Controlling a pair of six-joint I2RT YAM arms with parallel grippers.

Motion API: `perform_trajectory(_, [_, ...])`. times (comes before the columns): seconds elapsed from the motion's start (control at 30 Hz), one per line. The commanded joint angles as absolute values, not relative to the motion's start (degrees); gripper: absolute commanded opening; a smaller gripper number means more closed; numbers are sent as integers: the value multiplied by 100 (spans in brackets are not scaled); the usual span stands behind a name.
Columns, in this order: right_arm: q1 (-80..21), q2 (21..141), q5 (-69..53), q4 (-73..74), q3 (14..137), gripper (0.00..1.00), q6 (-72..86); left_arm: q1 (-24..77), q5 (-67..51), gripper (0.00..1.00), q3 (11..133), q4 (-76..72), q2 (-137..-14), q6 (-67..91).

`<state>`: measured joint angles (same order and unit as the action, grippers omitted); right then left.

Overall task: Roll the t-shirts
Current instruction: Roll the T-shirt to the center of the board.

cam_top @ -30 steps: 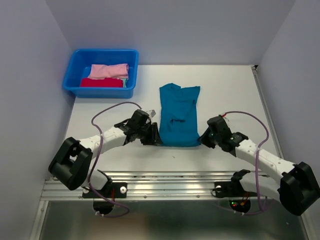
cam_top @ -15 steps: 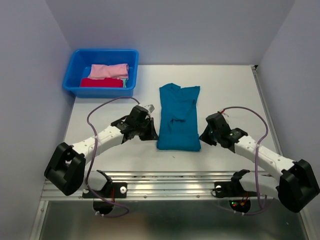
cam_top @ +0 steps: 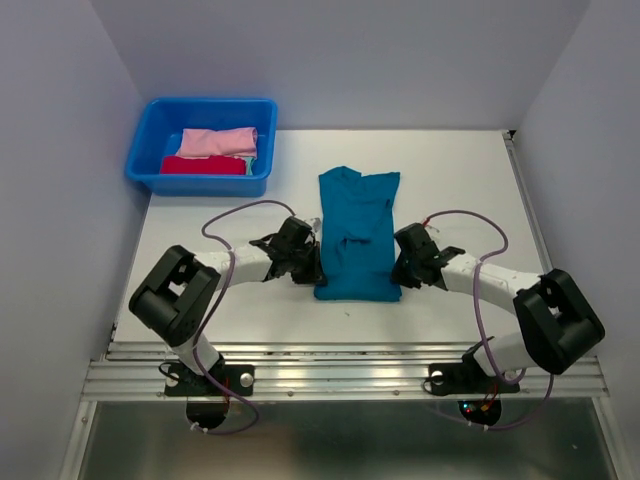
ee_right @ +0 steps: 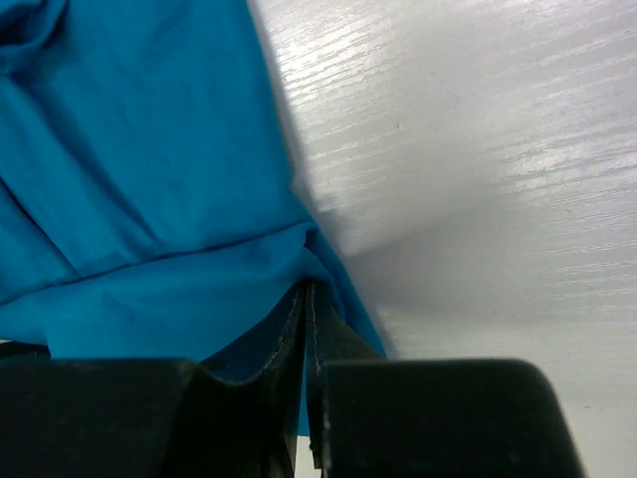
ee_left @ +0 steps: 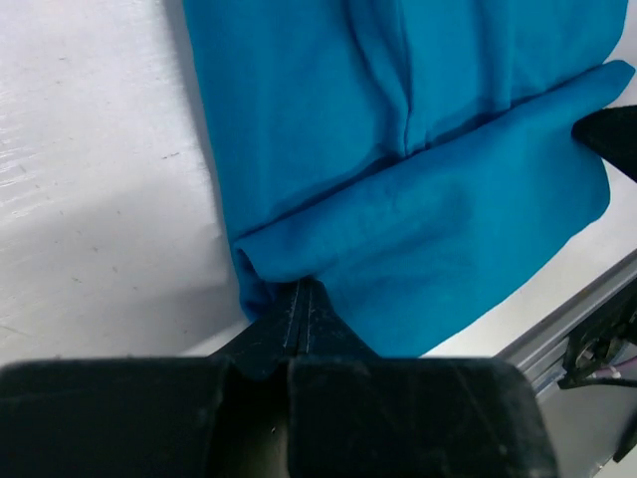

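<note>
- The left gripper (ee_left: pixel 302 302) has its fingers pressed together, pinching the turned-over near edge of the teal t-shirt (cam_top: pixel 356 225) at the shirt's left side.
- The right gripper (ee_right: pixel 307 304) is likewise closed, nipping the same folded edge at the right side.
- The shirt lies flat on the table (cam_top: pixel 460 180) between the two grippers and stretches away beyond their fingertips.
- Compared with a second ago, both arms are drawn in, elbows closer to the cloth, and the grippers sit nearer each other.
- The shirt's near end now shows a low fold.
- Far beyond the left gripper, the pink bundle (cam_top: pixel 220 141) and red bundle (cam_top: pixel 203 166) lie unchanged in the blue tub (cam_top: pixel 150 172).
</note>
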<state>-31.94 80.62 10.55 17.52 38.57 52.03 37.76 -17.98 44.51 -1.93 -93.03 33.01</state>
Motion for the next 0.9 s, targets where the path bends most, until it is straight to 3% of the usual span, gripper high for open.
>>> perform_trajectory(0.0, [-3208,7885,1283,1687,3850,9,5124,3806,-1583,0,4482,-168,-9080,3076])
perform_trajectory(0.2, [-3208,7076,1257,1995,4095,9,4931,3832,-1064,0,5000,571,-8500,2936])
perform_trajectory(0.37, [-3523,7119,696,1618,4297,8,5027,4182,-1458,0,5343,607,-8350,3110])
perform_trajectory(0.57, [-3727,7681,106,740,4044,8,5449,4368,-2170,0,5195,-193,-8744,3532])
perform_trajectory(0.87, [-3727,8375,343,589,3516,8,5678,4403,-2022,0,5001,-528,-9948,3428])
